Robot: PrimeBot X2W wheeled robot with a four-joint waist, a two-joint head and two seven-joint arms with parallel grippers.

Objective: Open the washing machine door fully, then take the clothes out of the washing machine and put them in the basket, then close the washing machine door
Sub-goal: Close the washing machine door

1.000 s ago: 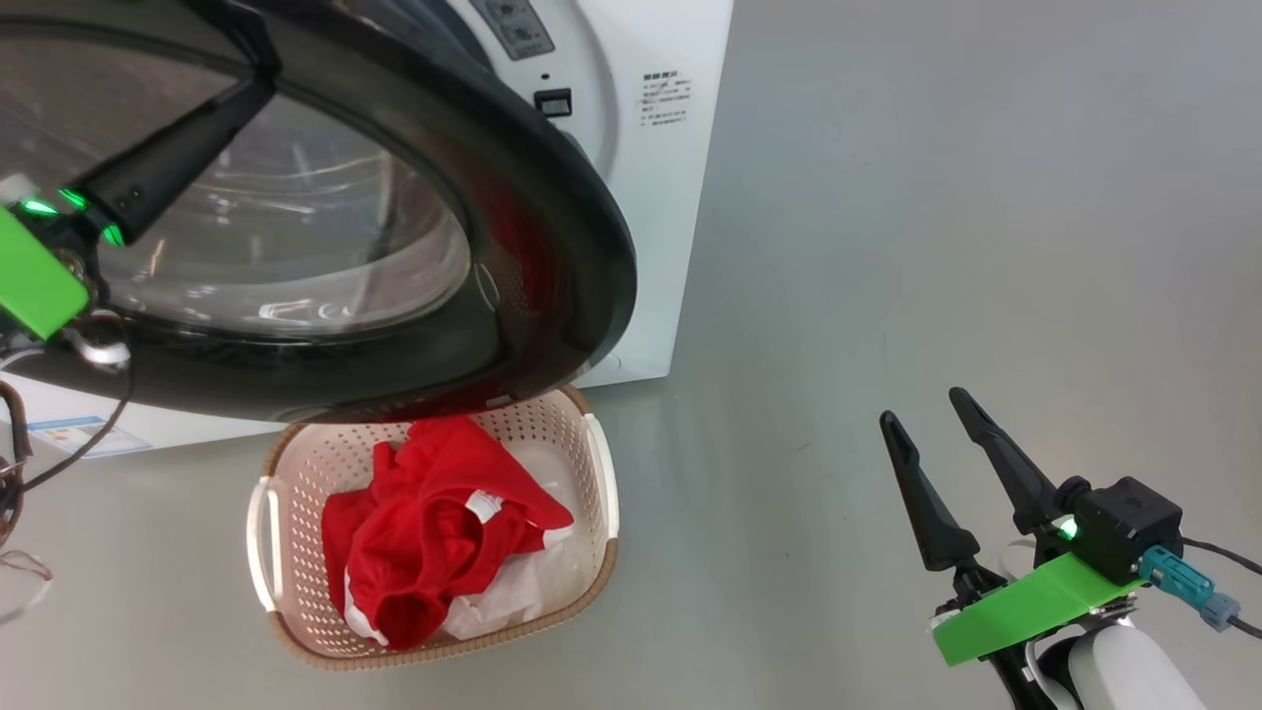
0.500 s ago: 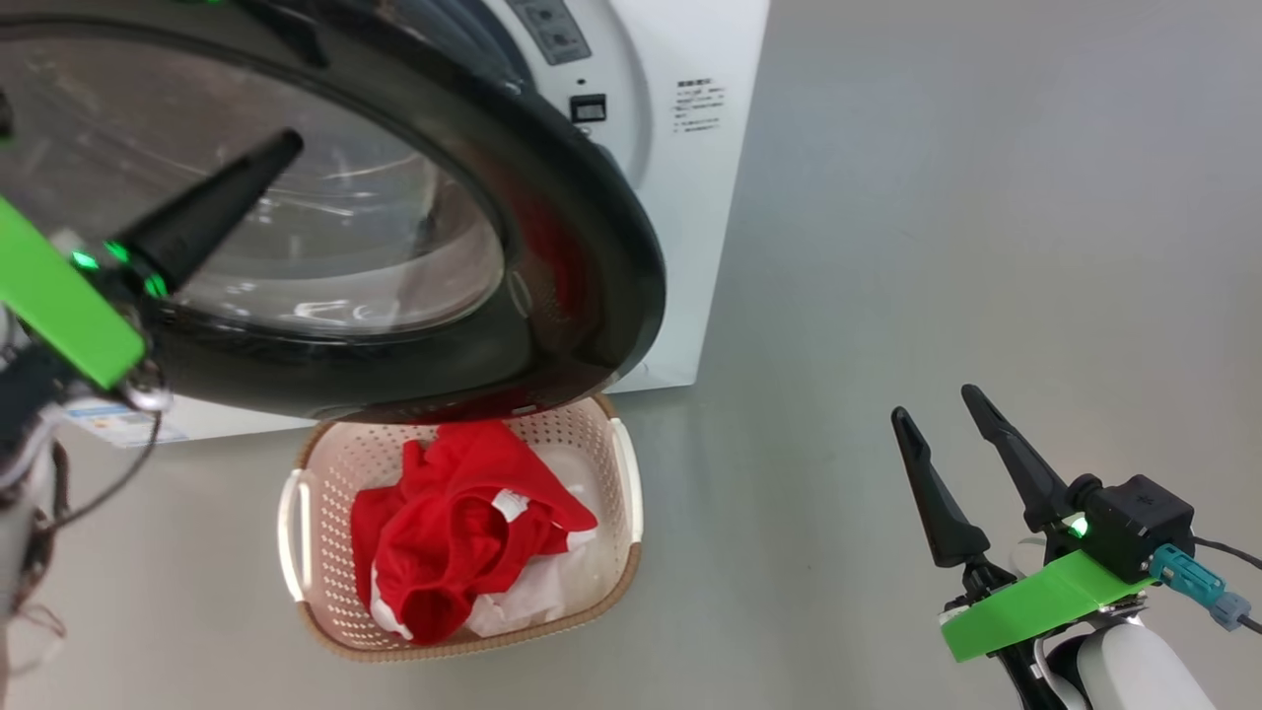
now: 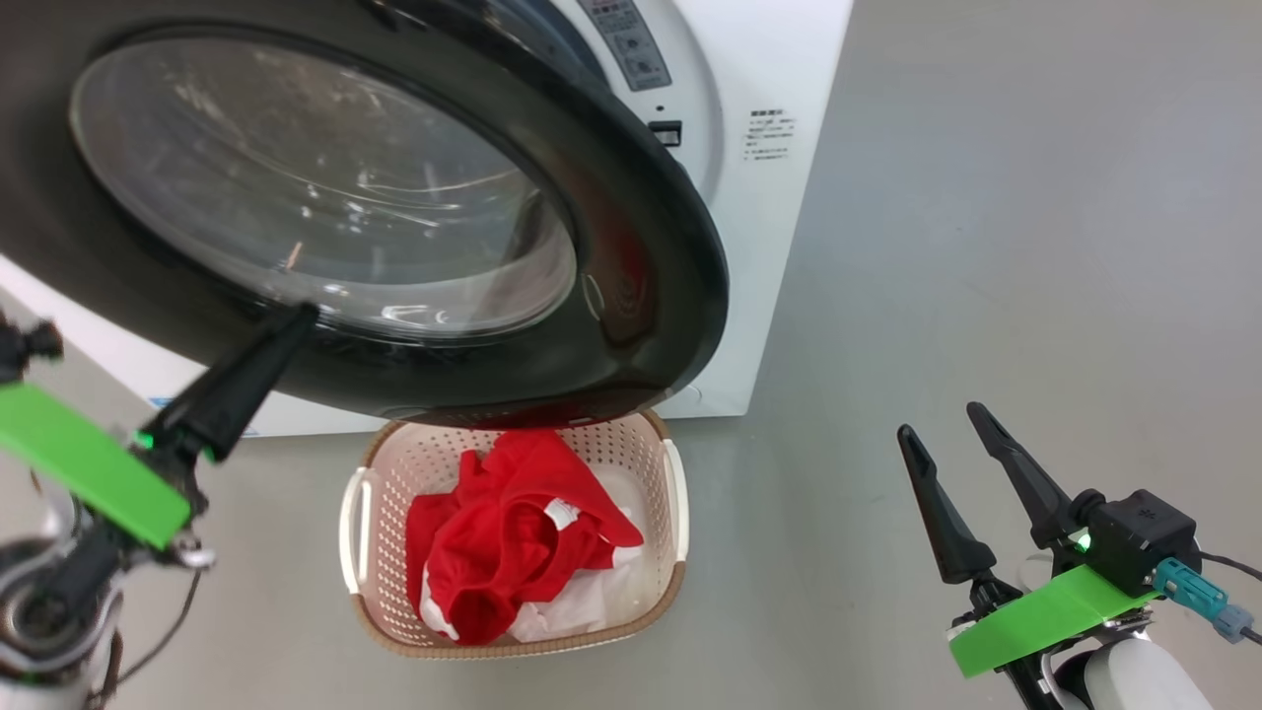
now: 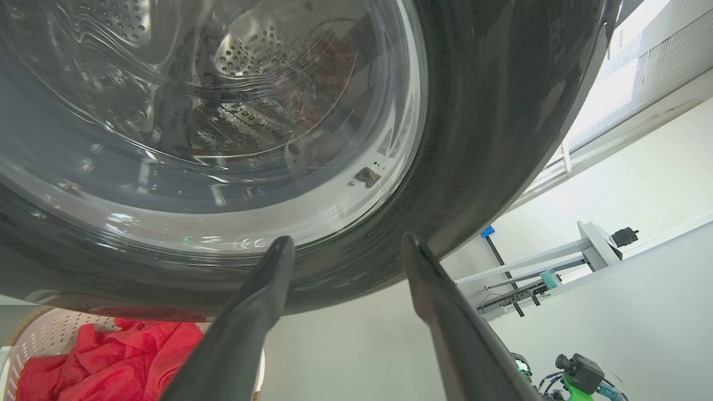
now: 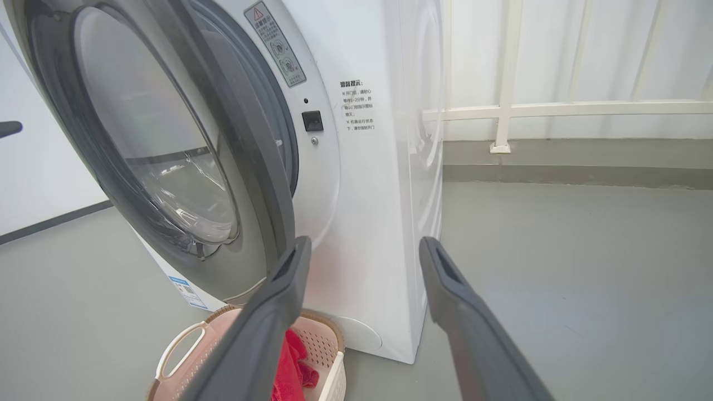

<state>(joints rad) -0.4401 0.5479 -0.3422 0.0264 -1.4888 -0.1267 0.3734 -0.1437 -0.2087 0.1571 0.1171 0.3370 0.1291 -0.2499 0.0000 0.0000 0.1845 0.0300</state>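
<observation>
Both apart, empty: L hand point(image 4: 342, 242), R hand point(image 3: 942, 422), clothes point(image 3: 503, 552) in basket point(image 3: 389, 483), door point(image 3: 675, 256) part-open.

The washing machine door point(image 3: 680, 316) stands ajar across the front of the washing machine point(image 3: 789, 69) — between its black rim and the white face there is only a narrow wedge. The door's lower rim hangs over the back of the basket point(image 3: 676, 493), so the way down to the clothes point(image 3: 513, 552) is free only from the near side. The left gripper point(image 4: 345, 245), fingers spread, sits close under that rim. To the right the grey floor point(image 3: 1035, 247) lies wide open around the right gripper point(image 3: 942, 419).
</observation>
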